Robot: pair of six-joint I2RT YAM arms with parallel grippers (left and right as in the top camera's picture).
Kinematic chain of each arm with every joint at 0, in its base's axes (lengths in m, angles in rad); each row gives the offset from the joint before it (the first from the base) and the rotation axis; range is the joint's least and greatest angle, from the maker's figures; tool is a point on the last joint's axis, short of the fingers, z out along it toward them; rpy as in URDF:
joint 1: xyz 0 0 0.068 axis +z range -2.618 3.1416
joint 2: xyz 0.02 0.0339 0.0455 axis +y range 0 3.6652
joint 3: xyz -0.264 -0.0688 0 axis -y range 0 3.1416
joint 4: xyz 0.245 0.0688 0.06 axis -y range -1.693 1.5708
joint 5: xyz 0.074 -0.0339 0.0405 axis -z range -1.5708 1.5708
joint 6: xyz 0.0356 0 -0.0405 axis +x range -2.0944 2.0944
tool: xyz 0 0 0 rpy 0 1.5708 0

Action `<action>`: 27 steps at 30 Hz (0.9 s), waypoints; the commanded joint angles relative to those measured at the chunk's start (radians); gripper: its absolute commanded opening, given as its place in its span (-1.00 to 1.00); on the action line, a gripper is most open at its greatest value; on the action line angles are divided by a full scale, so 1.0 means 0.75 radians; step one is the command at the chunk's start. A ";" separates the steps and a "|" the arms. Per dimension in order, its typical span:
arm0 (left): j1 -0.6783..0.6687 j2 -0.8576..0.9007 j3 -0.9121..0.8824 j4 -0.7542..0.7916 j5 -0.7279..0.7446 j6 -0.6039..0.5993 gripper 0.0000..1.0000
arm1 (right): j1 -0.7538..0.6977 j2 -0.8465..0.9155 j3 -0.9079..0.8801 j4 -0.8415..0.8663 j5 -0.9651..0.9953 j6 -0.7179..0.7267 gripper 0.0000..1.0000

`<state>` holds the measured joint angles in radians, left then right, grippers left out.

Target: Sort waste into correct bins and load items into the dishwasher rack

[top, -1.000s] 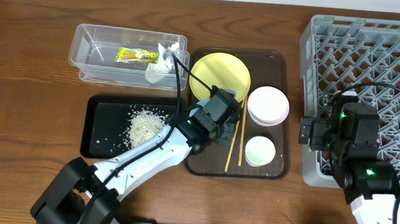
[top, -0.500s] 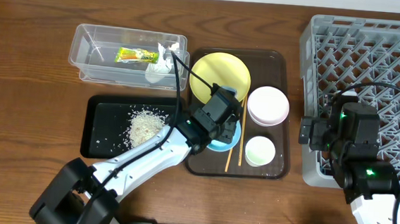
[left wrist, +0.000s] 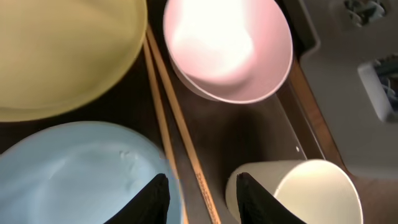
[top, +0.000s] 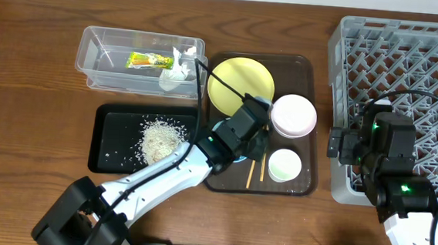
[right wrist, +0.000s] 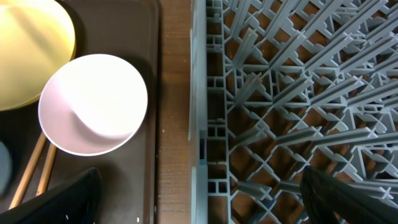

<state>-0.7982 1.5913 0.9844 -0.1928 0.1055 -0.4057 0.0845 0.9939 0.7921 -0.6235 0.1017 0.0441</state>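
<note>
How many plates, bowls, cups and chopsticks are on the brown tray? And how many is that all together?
Plates: 1, the yellow plate
Bowls: 2, the pink bowl and the blue bowl
Cups: 1, the white cup
Chopsticks: 2
Total: 6
</note>
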 commanded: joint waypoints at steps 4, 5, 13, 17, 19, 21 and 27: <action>0.001 0.032 0.042 -0.061 -0.103 0.022 -0.23 | 0.018 0.002 0.032 0.000 -0.007 0.000 0.99; 0.002 0.049 0.042 -0.071 -0.103 0.023 -0.22 | 0.018 0.002 0.032 0.000 -0.007 0.000 0.99; 0.000 0.217 0.042 -0.074 -0.044 0.021 -0.23 | 0.018 0.002 0.032 0.001 -0.007 0.000 0.99; 0.000 0.223 0.042 -0.067 -0.037 0.022 -0.22 | 0.018 0.002 0.032 0.000 -0.007 0.000 0.98; 0.002 0.215 0.042 -0.060 -0.038 0.023 -0.22 | 0.018 0.002 0.032 0.001 -0.007 0.000 0.99; 0.004 0.198 0.042 -0.058 -0.049 0.023 -0.23 | 0.018 0.002 0.032 0.001 -0.007 0.000 0.98; 0.004 0.091 0.045 -0.042 -0.057 0.067 -0.22 | 0.018 0.002 0.032 0.001 -0.007 0.000 0.98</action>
<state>-0.7994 1.7184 0.9901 -0.2333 0.0719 -0.3836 0.0845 0.9943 0.7921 -0.6235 0.1013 0.0441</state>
